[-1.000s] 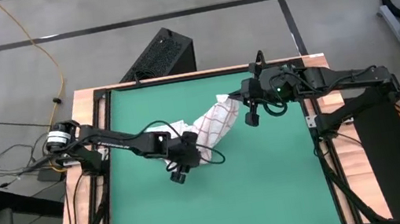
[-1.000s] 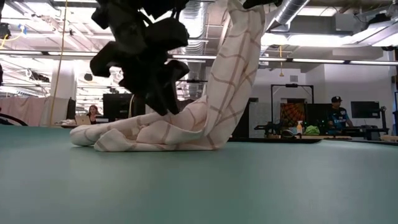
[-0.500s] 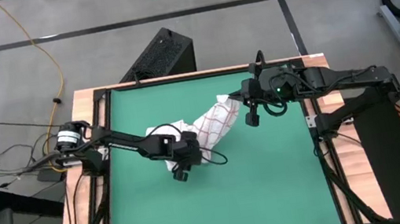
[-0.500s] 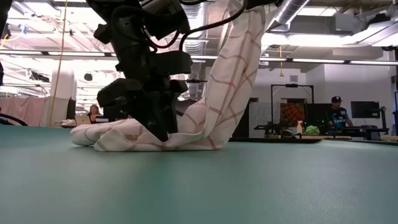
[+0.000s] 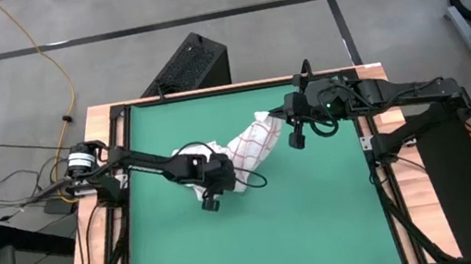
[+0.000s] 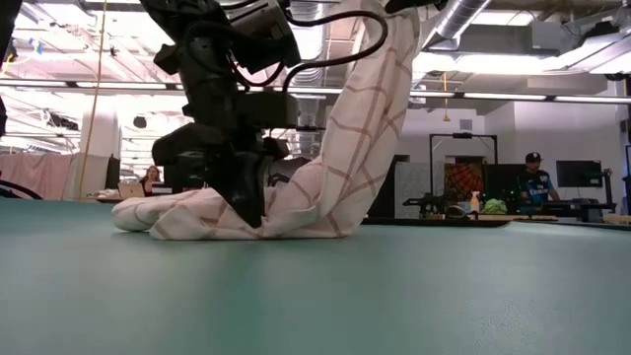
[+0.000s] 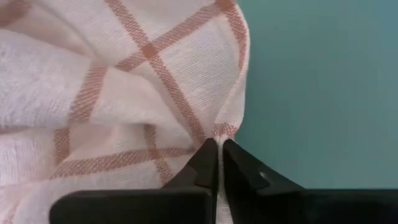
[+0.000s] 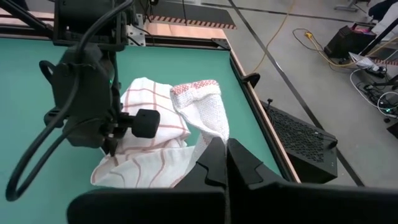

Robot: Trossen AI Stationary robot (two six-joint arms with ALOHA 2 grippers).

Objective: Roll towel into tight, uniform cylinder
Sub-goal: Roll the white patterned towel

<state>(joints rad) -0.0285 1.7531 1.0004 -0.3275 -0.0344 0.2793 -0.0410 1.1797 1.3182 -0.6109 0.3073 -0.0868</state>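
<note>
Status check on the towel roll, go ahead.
Left gripper pinching the towel edge low on the green mat. Right gripper holding the other end raised. Towel bunched, not rolled. Nothing in the way.

No legible text or labels.

towel [image 5: 250, 145], crumpled, one end lifted off mat

In the low view, the towel [image 6: 335, 148] runs past the top edge, hiding its held end.
</note>
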